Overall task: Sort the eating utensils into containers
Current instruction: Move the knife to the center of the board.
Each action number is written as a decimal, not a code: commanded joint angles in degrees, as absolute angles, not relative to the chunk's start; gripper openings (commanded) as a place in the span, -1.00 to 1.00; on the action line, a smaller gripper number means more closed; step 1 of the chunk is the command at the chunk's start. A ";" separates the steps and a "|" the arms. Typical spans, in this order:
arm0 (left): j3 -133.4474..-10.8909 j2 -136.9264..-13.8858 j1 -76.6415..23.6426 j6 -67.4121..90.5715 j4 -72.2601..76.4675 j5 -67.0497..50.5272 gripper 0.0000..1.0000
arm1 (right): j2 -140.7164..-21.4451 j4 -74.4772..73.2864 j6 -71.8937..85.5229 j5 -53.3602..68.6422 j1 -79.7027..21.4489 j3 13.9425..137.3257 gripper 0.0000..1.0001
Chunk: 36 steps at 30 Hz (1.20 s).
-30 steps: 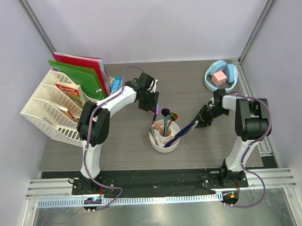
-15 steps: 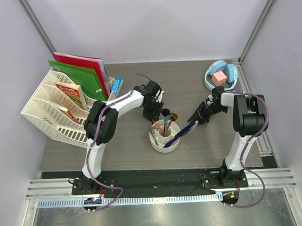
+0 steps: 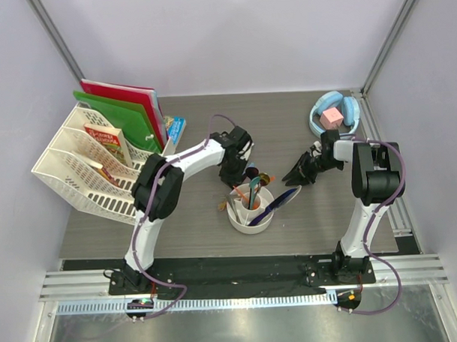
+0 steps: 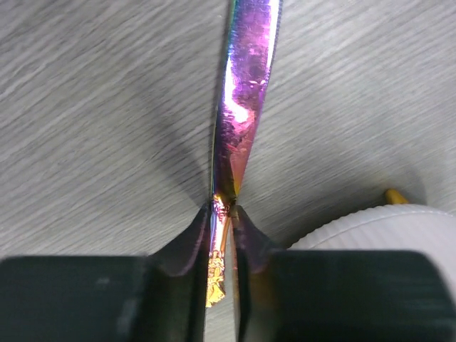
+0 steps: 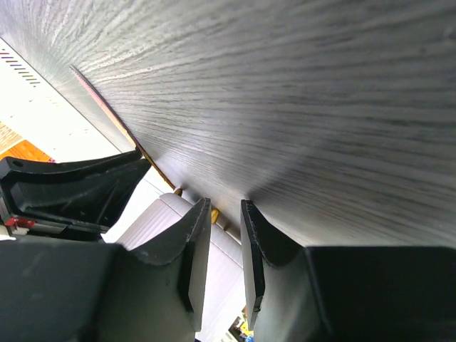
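- Up close in the left wrist view, the left claw [image 4: 223,214] is clamped on an iridescent piece of cutlery [image 4: 246,85]. It pinches the narrow neck edge-on, and the long blade-like part runs to the top of the frame over the grey table [image 4: 85,107].
- Thin, polished and stiff, the piece looks light but slippery. So narrow a pinch could let it swivel, and a hold nearer its middle would likely be steadier.
- At the lower right of that frame sits the ribbed rim of the white cup [image 4: 377,224], just beside the piece and its likely destination.
- Seen from above, other utensils [image 3: 250,193] already crowd the cup, and a dark blue knife [image 3: 284,197] leans out over its right rim, where it may snag an incoming piece.
- Right of centre, the right claw [image 3: 298,174] stands slightly parted with nothing between its jaws, near the knife's upper end.
- Farthest back are the file rack [image 3: 71,173] and folders [image 3: 125,107] at upper left, and the headphones [image 3: 317,123] with their pink cube [image 3: 331,117] at upper right, all well apart from the cup.
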State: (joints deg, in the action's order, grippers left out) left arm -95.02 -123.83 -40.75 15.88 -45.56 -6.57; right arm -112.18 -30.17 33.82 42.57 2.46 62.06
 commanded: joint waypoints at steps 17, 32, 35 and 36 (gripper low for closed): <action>-102.14 -132.72 -32.26 17.40 -50.28 -5.54 -0.78 | -111.53 -31.47 35.77 39.55 2.37 60.73 -0.41; -125.22 -151.07 -34.45 23.37 -52.55 -11.69 -0.98 | -105.75 -37.61 32.43 38.06 2.37 59.68 -0.41; -130.52 -153.72 -35.07 23.99 -52.31 -12.04 -0.96 | -103.63 -38.05 32.08 38.49 2.37 56.78 -0.41; -129.13 -153.37 -35.07 24.78 -51.16 -12.30 -0.95 | -102.06 -38.23 31.91 38.41 2.37 55.30 -0.40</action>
State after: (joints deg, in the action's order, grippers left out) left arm -131.04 -146.06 -33.54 23.97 -54.35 -16.86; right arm -107.98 -34.83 33.32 39.40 2.46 58.59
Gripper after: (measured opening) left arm 0.016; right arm 0.298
